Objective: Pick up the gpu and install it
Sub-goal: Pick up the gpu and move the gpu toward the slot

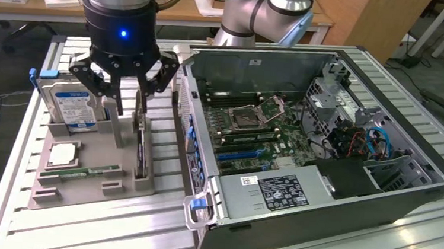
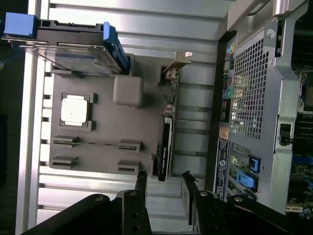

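While gripper [image 2: 164, 175] gapes above, gpu [image 2: 167, 139] edgewise, black board, silver bracket

tool [image 2: 164, 176]: fingers apart, near gpu end | gpu [image 2: 167, 139]: on edge in grey tray [image 2: 107, 129]

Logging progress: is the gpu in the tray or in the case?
In the tray: the gpu stands on edge in its slot, outside the case.

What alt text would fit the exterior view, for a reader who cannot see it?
An open gripper hangs over the gpu, which stands on edge in a grey holder. An open computer case sits at the exterior view's right.
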`<state>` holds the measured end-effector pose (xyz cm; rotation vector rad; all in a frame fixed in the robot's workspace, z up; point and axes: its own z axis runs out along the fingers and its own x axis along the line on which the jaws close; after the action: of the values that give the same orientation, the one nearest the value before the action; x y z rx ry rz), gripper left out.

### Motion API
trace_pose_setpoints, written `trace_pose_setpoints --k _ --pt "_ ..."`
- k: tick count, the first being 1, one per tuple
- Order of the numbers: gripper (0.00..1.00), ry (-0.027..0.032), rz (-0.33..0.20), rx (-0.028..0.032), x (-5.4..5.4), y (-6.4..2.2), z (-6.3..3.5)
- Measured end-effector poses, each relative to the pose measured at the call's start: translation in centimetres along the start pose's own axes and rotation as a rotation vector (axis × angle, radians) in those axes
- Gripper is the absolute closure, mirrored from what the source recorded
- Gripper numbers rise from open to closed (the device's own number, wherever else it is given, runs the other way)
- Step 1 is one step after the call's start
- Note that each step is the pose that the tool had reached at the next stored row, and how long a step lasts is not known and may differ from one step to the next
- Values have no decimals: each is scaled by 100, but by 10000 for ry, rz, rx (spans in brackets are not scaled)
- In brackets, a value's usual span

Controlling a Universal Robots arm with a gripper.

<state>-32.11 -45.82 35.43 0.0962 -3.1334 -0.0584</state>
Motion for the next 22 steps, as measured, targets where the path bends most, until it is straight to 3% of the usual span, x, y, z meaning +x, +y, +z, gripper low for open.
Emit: trace_pose_setpoints --k 7,22 --pt "59 -1 2 -10 -10 -23 57" --pt "59 -1 0 -15 -11 -46 299"
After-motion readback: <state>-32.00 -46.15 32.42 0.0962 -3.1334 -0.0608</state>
